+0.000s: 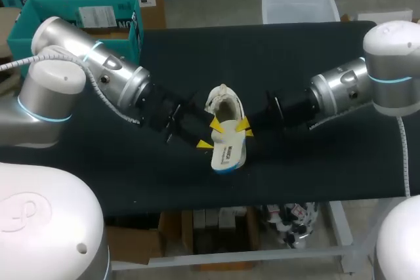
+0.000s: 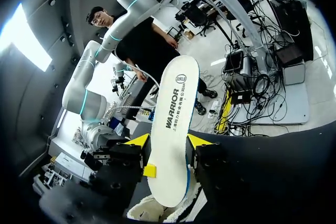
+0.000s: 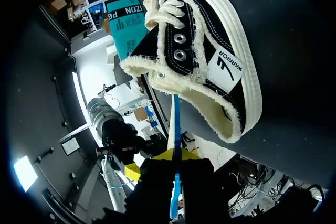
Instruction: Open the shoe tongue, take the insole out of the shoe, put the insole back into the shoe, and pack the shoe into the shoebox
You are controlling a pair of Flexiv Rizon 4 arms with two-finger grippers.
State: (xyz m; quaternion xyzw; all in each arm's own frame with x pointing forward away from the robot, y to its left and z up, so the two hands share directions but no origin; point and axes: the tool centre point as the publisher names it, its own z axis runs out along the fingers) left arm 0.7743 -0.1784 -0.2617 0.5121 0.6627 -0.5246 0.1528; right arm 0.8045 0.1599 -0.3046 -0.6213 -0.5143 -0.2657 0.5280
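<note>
With the right hand clamps the insole across its flat faces and with the left hand opens the jaws close to it, just on the near side of the shoe, mid-way along the desk and well in from every edge. Has the teal shoebox on the far left corner. Holds both arms low, slanting in from either side.

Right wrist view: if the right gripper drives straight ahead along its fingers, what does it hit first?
Probably the shoe: the insole pinched in the right gripper points at its frayed collar and would touch there first. Depth is unclear.
</note>
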